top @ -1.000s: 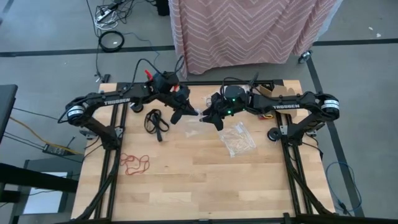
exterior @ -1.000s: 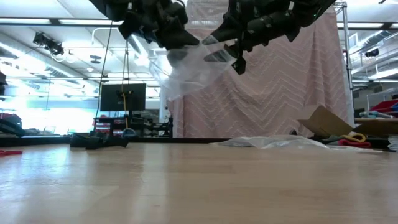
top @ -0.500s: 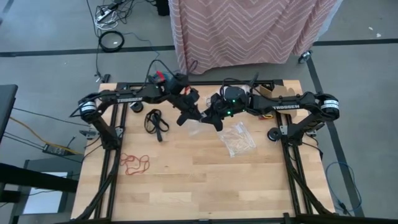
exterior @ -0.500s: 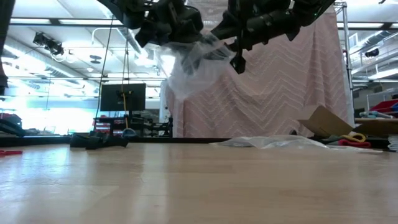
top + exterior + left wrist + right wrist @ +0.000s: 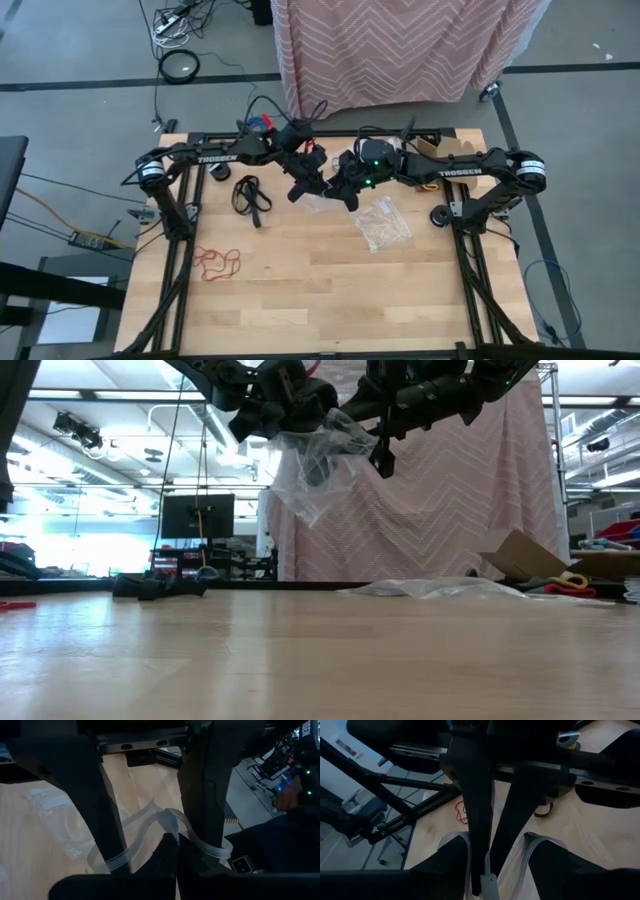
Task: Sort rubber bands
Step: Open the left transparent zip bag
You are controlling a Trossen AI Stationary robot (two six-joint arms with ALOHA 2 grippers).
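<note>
While both claws, left claw [image 5: 303,187] and right claw [image 5: 340,190], are gripping a clear bag [image 5: 318,470] aloft | black bands [image 5: 250,194], red bands [image 5: 216,262] are lying unsorted on table [image 5: 330,290].

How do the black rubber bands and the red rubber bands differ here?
Colour: the black rubber bands are dark, the red rubber bands bright red.
Place: the black ones lie near the table's far edge, just beside the left gripper; the red ones lie nearer the front, well away from both arms.
Shared: both rest loose on the wooden table, untouched.
</note>
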